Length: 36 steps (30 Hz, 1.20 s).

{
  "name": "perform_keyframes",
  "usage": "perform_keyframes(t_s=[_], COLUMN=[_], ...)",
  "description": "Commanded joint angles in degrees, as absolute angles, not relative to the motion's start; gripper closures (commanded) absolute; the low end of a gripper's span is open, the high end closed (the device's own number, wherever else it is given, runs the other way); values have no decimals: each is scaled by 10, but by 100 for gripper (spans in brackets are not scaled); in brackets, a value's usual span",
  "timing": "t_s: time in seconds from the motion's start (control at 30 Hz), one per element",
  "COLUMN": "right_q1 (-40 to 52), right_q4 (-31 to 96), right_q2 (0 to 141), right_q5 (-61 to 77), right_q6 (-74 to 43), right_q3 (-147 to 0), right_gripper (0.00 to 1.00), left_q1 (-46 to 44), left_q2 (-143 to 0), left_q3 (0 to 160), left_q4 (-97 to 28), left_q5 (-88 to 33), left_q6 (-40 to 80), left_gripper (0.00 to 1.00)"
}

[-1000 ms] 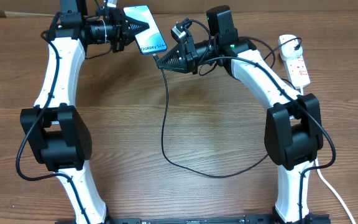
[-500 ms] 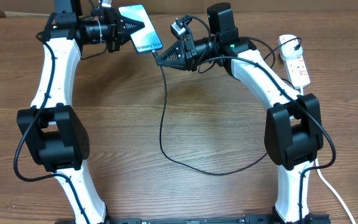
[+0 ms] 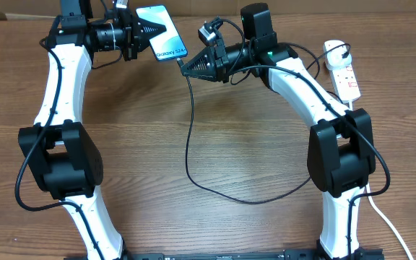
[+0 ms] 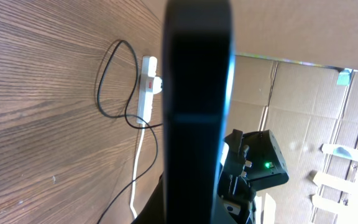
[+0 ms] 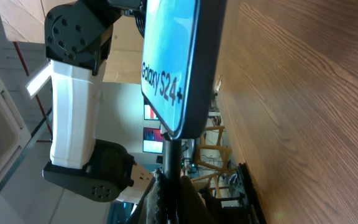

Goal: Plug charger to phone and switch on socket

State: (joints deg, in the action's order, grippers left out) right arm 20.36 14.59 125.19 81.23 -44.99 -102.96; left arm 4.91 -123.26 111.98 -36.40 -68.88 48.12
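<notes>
**Wooden table, phone held up, connector at its port**

Brown wood-grain table (image 3: 251, 231) runs under both arms, with cardboard boxes along the far edge. The phone (image 3: 173, 49) is held off the surface at the far side, screen up. The left gripper (image 3: 157, 31) is clamped on its upper part, fingers closed tight against the body.

Just below the phone's "Galaxy S24+" end, the right gripper (image 3: 185, 70) is pinched shut on the connector end of the charger (image 3: 188, 137). The right wrist view shows the tip meeting that short edge, but I cannot tell whether it is fully seated.

From there the cable loops down toward the near side, away from the phone. The socket (image 3: 344, 72) lies well to the right of the phone, with a black lead entering its far end.

The plugging-in step looks to be in hand. Next comes a straight push into the port with the phone braced, then the socket's switch.
</notes>
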Motion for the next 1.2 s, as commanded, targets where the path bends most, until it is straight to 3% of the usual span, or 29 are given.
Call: perform_keyframes(t_s=[0.0,1.17], right_q1=[207,204], right_q4=[142,79], right_q2=[1234,1234], right_q5=[824,825], right_q6=[-459,-510], right_q3=[-1040,-1040], right_gripper=[96,96], left_q1=[49,49], left_q2=[-1233,-1233], left_q3=[1126,1126], left_q4=[-360,-361], left_q5=[-717,-716], left_q6=[489,489], left_gripper=[96,96])
